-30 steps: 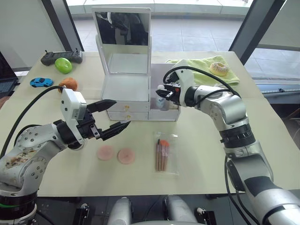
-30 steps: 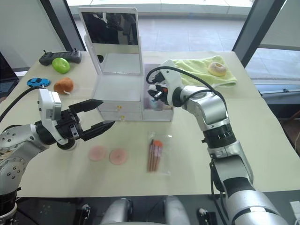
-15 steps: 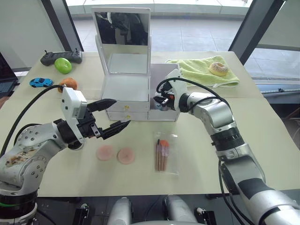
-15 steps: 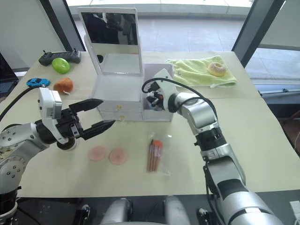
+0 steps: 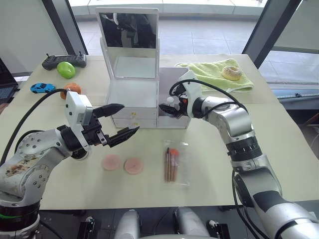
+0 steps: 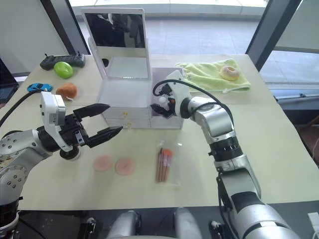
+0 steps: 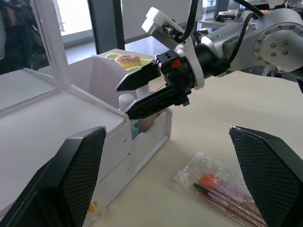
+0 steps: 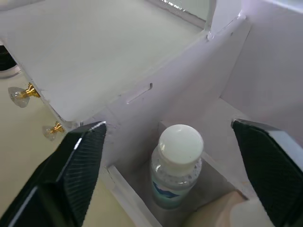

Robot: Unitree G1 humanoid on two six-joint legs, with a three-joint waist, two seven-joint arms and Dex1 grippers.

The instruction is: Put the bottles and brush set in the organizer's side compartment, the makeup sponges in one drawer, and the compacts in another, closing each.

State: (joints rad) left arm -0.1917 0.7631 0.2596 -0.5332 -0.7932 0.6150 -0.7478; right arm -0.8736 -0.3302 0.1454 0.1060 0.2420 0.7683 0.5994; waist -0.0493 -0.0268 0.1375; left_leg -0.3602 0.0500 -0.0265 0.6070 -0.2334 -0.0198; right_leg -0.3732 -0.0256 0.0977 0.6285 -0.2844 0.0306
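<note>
Both bottles (image 8: 177, 163) stand in the side compartment (image 5: 174, 117); right hand (image 7: 142, 92) hovers above, fingers apart, empty. Brush set (image 5: 172, 163) and makeup sponges (image 5: 123, 164) lie on the desk (image 5: 279, 149); left hand (image 5: 119, 122) spread, empty.

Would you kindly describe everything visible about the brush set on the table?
The brush set is a bundle of short makeup brushes with tan-pink handles and orange-red tips, wrapped in a clear plastic sleeve. It lies flat on the pale table, tips pointing toward the organizer, to the right of the two pink makeup sponges. Nothing grips or touches it.
</note>
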